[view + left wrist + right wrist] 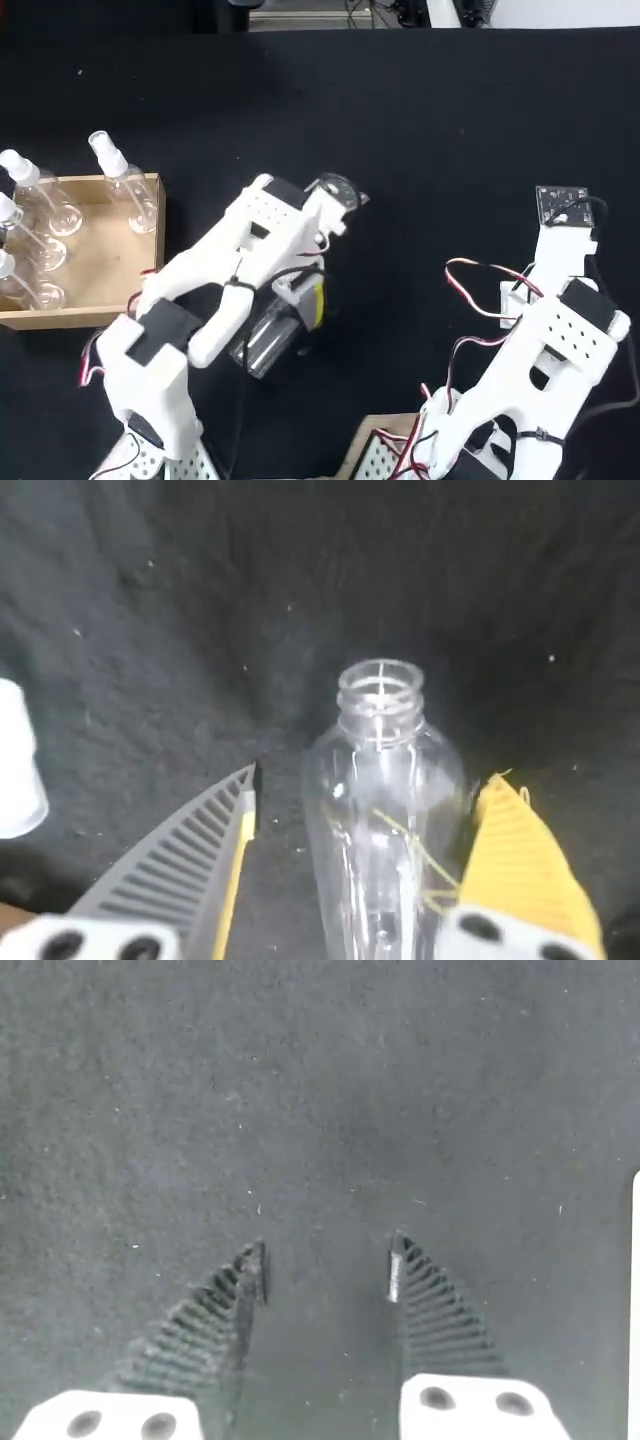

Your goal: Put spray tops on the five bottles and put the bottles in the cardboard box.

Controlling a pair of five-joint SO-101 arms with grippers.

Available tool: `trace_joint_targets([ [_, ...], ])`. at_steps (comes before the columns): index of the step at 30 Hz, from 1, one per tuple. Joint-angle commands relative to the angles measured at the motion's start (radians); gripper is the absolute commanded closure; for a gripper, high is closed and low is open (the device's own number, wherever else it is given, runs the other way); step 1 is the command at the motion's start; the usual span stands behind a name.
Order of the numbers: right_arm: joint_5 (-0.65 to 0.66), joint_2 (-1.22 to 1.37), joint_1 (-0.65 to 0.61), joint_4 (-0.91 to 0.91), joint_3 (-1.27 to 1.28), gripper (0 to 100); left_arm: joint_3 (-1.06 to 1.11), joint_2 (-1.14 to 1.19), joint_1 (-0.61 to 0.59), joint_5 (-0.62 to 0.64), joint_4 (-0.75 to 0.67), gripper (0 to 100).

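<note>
- 4 topped bottles (45, 200) stand in the cardboard box (100, 265).
- Left pincer (372, 775) is wide around bottle 5 (385, 750), its neck bare.
- Right pincer (325, 1260) is open, empty.
- Next, I think: grip it, add a spray top.

Right gripper (325, 1265) fingers apart, nothing between, above black table cloth (320, 1080)

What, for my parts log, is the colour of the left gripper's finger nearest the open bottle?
The finger is ribbed yellow, clearest in the left wrist view.
</note>
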Motion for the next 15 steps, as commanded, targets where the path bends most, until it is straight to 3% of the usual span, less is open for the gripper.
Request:
trace_joint_targets([
  [1, -0.008, -0.036, -0.011, -0.020, -0.022, 82.8, -0.076, 0.043, -0.001, 0.012, 0.071, 68],
  [8, -0.009, -0.036, -0.015, -0.020, -0.019, 82.8, -0.214, 0.083, 0.007, 0.012, 0.167, 68],
  [15, -0.009, -0.036, -0.011, -0.020, -0.019, 82.8, -0.239, 0.133, 0.007, 0.011, 0.169, 68],
])
